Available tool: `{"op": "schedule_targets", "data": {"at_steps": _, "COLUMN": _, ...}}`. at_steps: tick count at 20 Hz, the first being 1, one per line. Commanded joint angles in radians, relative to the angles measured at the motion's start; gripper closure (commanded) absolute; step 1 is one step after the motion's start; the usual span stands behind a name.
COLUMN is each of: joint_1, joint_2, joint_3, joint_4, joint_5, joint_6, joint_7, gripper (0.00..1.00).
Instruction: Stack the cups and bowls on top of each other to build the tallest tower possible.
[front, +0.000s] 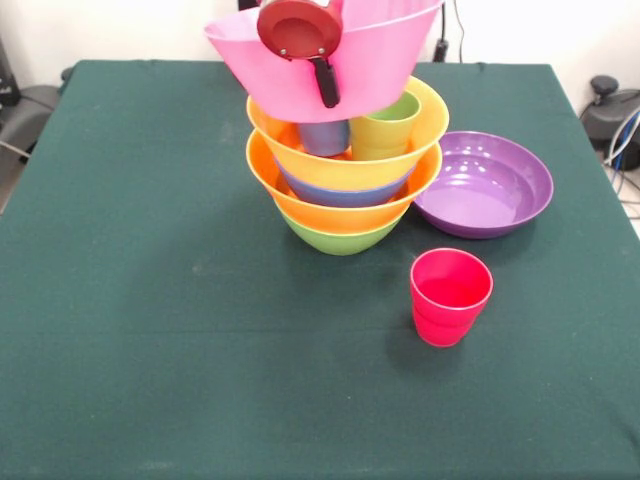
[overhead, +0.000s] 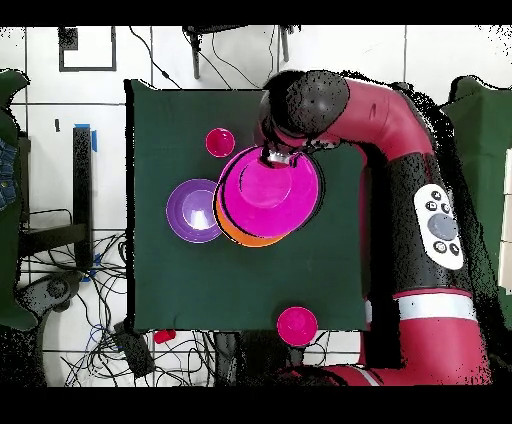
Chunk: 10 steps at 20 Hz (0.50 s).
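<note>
- The robot's hand (front: 325, 85) shows in the front view as a red round part with a dark finger (front: 326, 84) hanging over the near rim of a large glossy pink plastic bowl (front: 370, 60); the hand is grasping this bowl by the rim, one finger outside the wall.
- The pink bowl hangs tilted above the tower (front: 345, 185), its base lying just over the top yellow rim; whether it touches the pile below cannot be told.
- The tower stands near the middle of the dark green cloth-covered table (front: 150, 350): a medium green plastic bowl (front: 340, 238) as base, a large orange plastic bowl (front: 345, 212) in it, a blue plastic bowl (front: 345, 194) showing as a band above that, and a large yellow plastic bowl (front: 400, 130) on top.
- Inside the upper yellow bowl stand two small tapered tumblers side by side: a light blue plastic cup (front: 323, 137) and a green plastic cup (front: 385, 128).
- A wide shallow purple plastic bowl (front: 485, 185) rests on the table just beside the tower.
- A small red plastic cup (front: 450, 297) stands upright on the table, apart from the tower and nearer the front camera.
- In the overhead view the pink bowl (overhead: 268, 188) covers most of the pile, with an orange edge showing beneath it.
- A small red plastic bowl (overhead: 297, 325) sits at the table's edge near the robot's base, well apart from the tower.
</note>
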Motion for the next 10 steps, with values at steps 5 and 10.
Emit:
{"op": "schedule_targets", "data": {"at_steps": 5, "joint_1": 0.045, "joint_2": 0.055, "joint_3": -0.07, "joint_4": 0.118, "joint_5": 0.048, "joint_6": 0.014, "joint_7": 0.344, "gripper": 1.0}}
{"op": "schedule_targets", "data": {"at_steps": 10, "joint_1": 0.048, "joint_2": 0.047, "joint_3": -0.071, "joint_4": 0.176, "joint_5": 0.083, "joint_6": -0.025, "joint_7": 0.384, "gripper": 1.0}}
